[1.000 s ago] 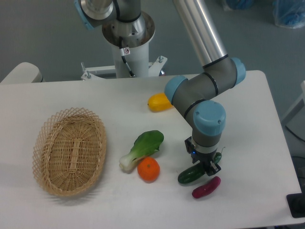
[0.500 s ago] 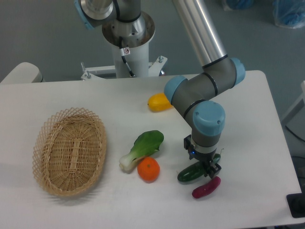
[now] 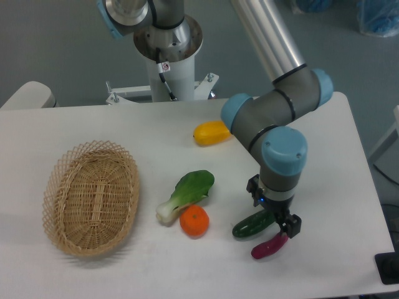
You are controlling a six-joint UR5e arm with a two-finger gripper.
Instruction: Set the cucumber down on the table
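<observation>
While the claw [image 3: 282,225] hovers, the cucumber [image 3: 251,225] lies near the table [image 3: 187,274] front edge.

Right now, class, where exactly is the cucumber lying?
The cucumber lies on the table near its front right, beneath the gripper, between the orange and the magenta vegetable.

Single fixed view, high and angled down (facing the robot's base [image 3: 163,47]).
</observation>
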